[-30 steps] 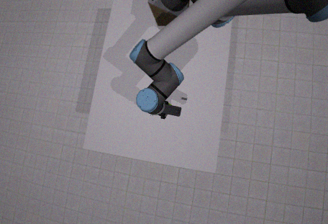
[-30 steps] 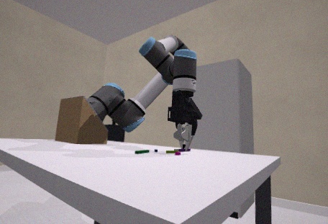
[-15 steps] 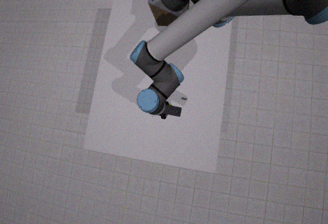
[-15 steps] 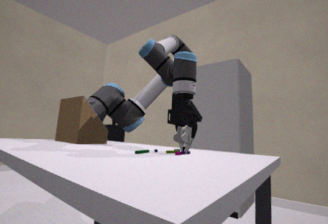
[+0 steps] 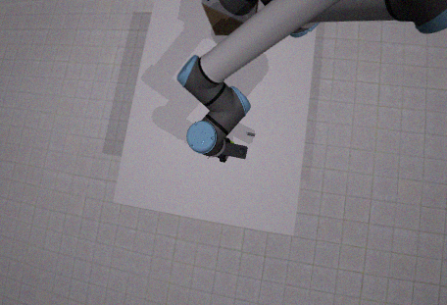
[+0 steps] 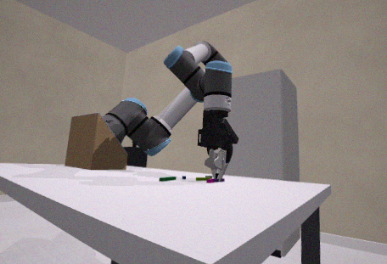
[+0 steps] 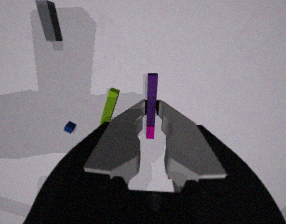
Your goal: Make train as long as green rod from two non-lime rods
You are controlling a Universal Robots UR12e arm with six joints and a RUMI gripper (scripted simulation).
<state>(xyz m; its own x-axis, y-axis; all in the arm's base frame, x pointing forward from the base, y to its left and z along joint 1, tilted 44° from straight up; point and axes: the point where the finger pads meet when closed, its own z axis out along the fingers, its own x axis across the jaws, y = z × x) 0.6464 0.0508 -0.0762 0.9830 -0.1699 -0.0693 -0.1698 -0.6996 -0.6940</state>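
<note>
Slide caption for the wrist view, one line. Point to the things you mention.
Pincer (image 7: pixel 151 101) (image 6: pixel 218 179) at the purple rod (image 7: pixel 152 95) (image 6: pixel 216 180), magenta rod (image 7: pixel 150 132) (image 6: pixel 210 181) in line at its near end, blue (image 7: pixel 70 127) (image 6: pixel 184 177) and lime (image 7: pixel 110 106) (image 6: pixel 203 179) rods off to the left.

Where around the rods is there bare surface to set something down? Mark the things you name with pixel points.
Right of the purple rod (image 7: pixel 152 95) in the wrist view, and between the green rod (image 6: pixel 167 179) and the near table edge in the exterior view. It is crowded at the tool (image 6: pixel 218 179) (image 7: pixel 151 101), with the magenta rod (image 6: pixel 210 181) (image 7: pixel 150 132) and lime rod (image 6: pixel 203 179) (image 7: pixel 110 106) close by.
</note>
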